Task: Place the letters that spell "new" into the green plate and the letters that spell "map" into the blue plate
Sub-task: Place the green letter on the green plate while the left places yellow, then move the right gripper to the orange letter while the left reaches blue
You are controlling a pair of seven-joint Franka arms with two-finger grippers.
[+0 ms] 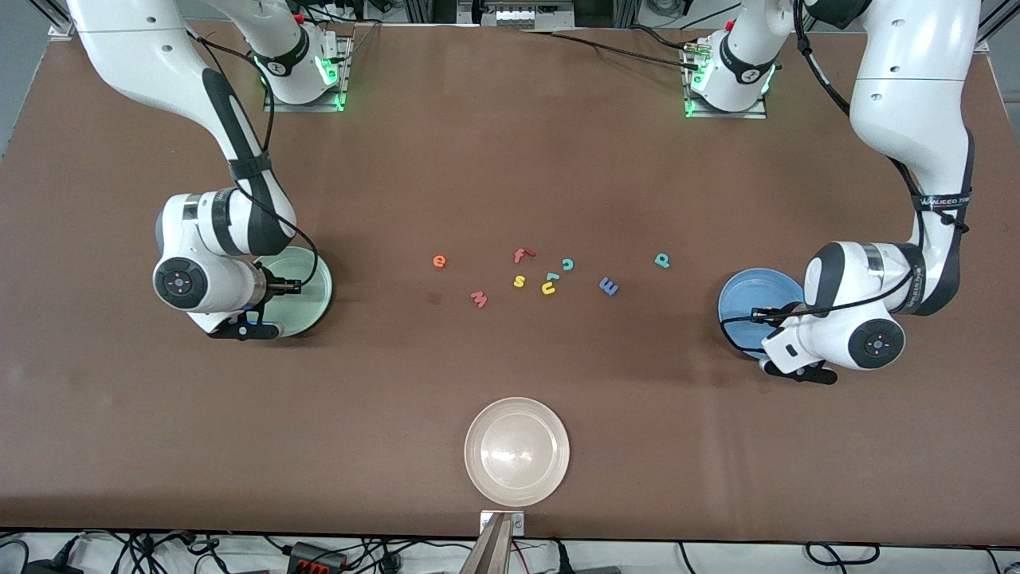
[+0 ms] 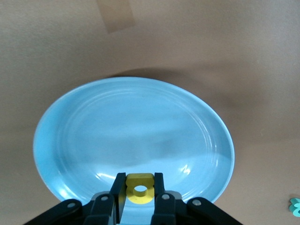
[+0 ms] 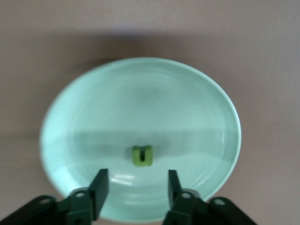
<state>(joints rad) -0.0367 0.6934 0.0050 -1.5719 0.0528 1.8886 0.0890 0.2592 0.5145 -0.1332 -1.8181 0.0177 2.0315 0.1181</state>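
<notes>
My right hand (image 3: 136, 187) hangs over the green plate (image 3: 84, 108), near the desk's right-arm end, fingers wide w/ nothing between them. The n (image 3: 142, 155) lies flat in the plate, roughly mid-bowl. In the right wrist view its legs point away from the hand, arch toward it; it's near square, so no real long axis.

My left hand (image 2: 140, 194) is over the blue plate (image 2: 117, 122), at the left-arm end, pinched narrow on the yellow letter (image 2: 139, 189). It sits upright between the pads, hole facing the wrist cam. I can't tell which way the stem runs; the fingers hide it.

Step in hand, as I judge it: drop the yellow one. Best to open while well inside the rim, low, so it doesn't bounce out, then lift straight up.

Still mid-desk: e (image 1: 439, 261), w (image 1: 478, 299), m (image 1: 609, 286), teal p (image 1: 661, 260). Leave the f (image 1: 521, 255), s (image 1: 519, 281), u (image 1: 549, 285), c (image 1: 567, 264) and the beige plate (image 1: 478, 470) by the camera edge.
</notes>
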